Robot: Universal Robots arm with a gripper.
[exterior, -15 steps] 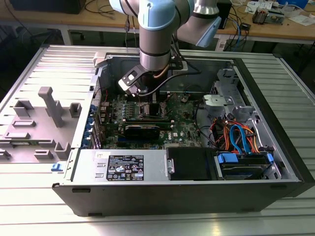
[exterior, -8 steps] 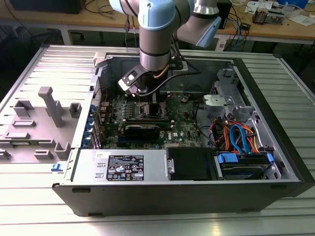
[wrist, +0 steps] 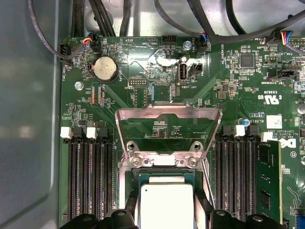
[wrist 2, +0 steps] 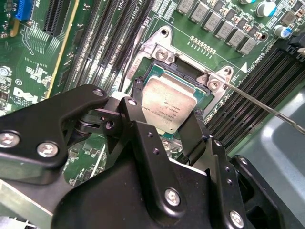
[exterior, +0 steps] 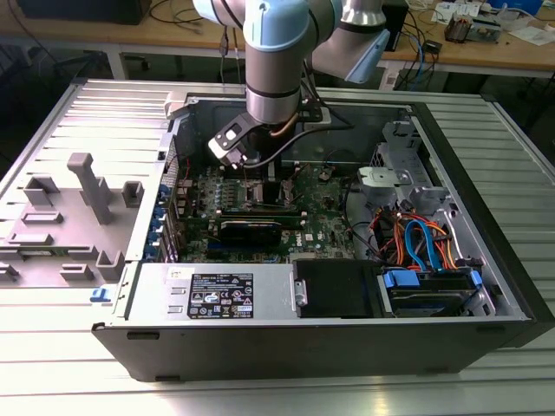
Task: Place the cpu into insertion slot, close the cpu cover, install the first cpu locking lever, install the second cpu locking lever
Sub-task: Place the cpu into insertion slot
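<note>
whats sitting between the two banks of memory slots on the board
The socket with the cpu at its middle lies between the memory slots, its metal cover standing open; the first wrist view shows this.

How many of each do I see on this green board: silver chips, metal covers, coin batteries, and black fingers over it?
cpu: 1
cover: 1
coin battery: 1
fingers: 2
Total: 5
</note>
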